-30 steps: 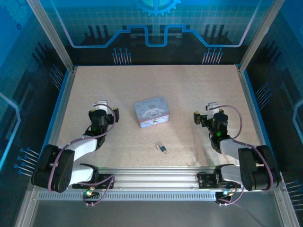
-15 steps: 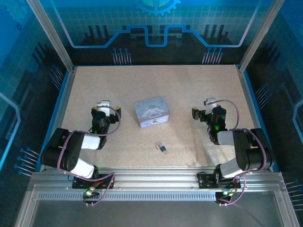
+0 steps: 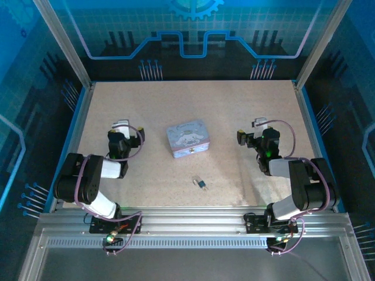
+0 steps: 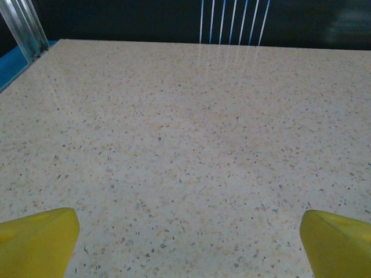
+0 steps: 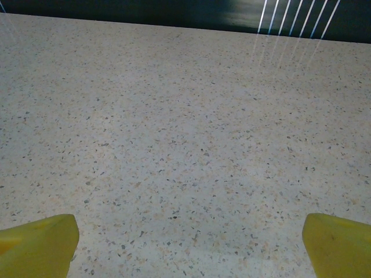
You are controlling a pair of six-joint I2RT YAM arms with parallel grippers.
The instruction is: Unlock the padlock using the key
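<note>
Broad beige speckled table [image 3: 234,111], fenced by aluminium rails and blue-lit clear panels on three sides, with a ribbed metal rail along the near edge.

Two black-and-grey jointed arms bolted at that near rail. Left arm [image 3: 88,178] folded along the left side of the table, right arm [image 3: 302,187] folded along the right side, each with a loop of pale cable near its wrist.

Lavender rectangular tin box with a cartoon print on its lid [image 3: 188,138], lying flat near the middle of the table, between the two arms and touching neither.

Left claw [image 3: 124,132] well to the left of the tin, level with it, pointing toward the far side. Released: in the left wrist view, yellow fingertips [image 4: 35,240] parted out to the two bottom corners, with bare speckled surface between them.

Right claw [image 3: 253,132] well to the right of the tin, also level with it. Likewise released: in the right wrist view, yellow fingertips [image 5: 37,243] spread to both bottom corners, grasping nothing, hovering over bare table.

Tiny silvery metal padlock with a dark bluish end [image 3: 200,182], lying on the table nearer the arm bases than the tin, in front of the tin's right half and apart from it, roughly midway between the two arms, well clear of both claws. Too small to tell lock from key.
</note>
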